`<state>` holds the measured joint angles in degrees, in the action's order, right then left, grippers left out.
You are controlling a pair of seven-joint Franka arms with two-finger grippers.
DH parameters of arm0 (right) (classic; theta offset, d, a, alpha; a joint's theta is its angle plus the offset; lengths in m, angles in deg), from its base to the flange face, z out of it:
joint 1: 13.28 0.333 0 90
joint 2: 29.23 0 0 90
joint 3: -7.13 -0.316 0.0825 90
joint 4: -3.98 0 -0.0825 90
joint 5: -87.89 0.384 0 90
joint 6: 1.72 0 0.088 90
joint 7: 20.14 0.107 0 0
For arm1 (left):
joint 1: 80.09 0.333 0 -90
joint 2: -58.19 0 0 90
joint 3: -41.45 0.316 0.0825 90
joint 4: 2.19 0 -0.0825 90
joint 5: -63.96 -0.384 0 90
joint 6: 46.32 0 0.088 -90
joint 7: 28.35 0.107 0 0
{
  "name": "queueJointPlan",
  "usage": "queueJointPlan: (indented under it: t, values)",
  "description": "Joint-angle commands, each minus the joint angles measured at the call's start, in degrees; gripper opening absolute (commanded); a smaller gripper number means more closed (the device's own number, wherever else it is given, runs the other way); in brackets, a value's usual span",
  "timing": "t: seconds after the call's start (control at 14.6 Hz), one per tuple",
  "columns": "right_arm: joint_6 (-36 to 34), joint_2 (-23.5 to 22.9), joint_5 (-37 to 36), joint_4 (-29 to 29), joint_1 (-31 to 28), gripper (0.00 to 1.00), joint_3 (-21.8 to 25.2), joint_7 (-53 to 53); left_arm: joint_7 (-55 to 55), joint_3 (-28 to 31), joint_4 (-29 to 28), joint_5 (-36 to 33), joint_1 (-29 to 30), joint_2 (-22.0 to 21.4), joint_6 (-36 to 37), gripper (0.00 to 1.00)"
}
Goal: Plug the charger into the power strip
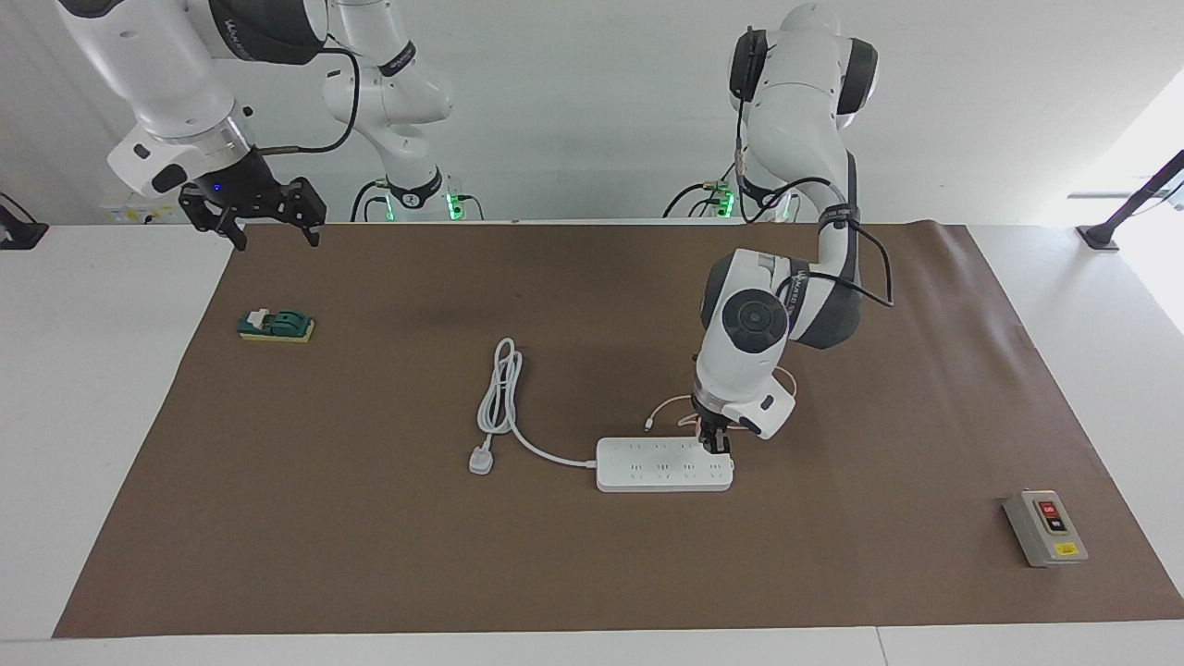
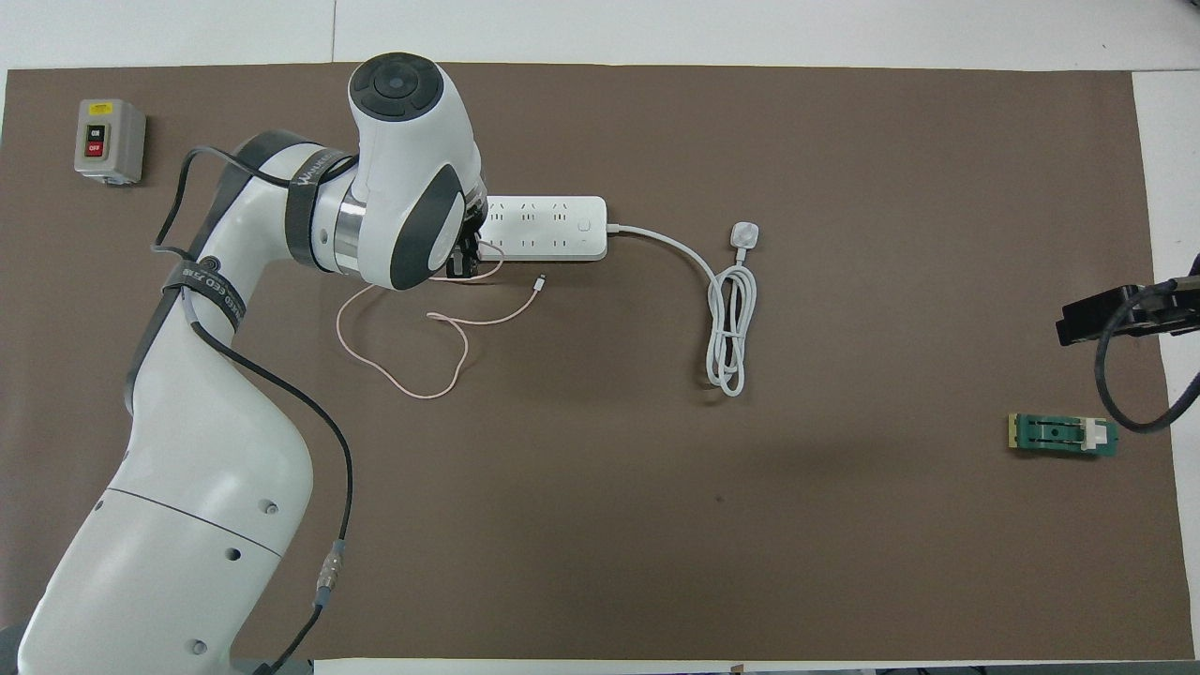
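Left gripper (image 1: 714,446) is low over the power strip (image 1: 661,465), at the strip's end toward the left arm's side of the desk (image 1: 111,388), on the row of outlets nearer the robots. Jaws closed on the charger (image 1: 700,442); the small pink cube is mostly hidden by the fingers, and whether its pins are in the sockets cannot be told.

Charger's thin pink cable (image 2: 412,361) trails from the gripper and lies in loose loops on the brown mat (image 2: 656,469), nearer the robots than the strip; its small connector (image 2: 539,279) rests just beside the strip's near edge.

Strip's thick white cord (image 1: 504,398) runs toward the right arm's end, coiled, ending in a white three-pin plug (image 1: 480,461).

Right gripper (image 1: 268,231) waits raised over the mat's edge near its base, jaws open and holding nothing. Green block (image 1: 276,326) lies on the mat near it. Grey switch box (image 1: 1045,528) sits at the left arm's end, far from the robots.
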<state>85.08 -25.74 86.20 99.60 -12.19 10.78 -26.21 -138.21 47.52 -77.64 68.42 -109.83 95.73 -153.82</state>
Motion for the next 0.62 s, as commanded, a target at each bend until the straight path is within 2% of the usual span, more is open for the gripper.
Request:
queueJointPlan:
  t: [0.0, 0.55]
  values:
    - [0.31, 1.34, -1.21, 1.32, -0.91, 1.0, -0.66, -1.22, -0.89, 0.43, -0.14, -1.2, -0.67, 0.61, -0.6, 0.0]
    - [0.39, 1.34, -1.21, 1.41, -0.91, 1.0, -0.57, -1.13, -0.36, 0.43, -0.05, -1.2, 0.13, 1.22, -3.41, 0.0]
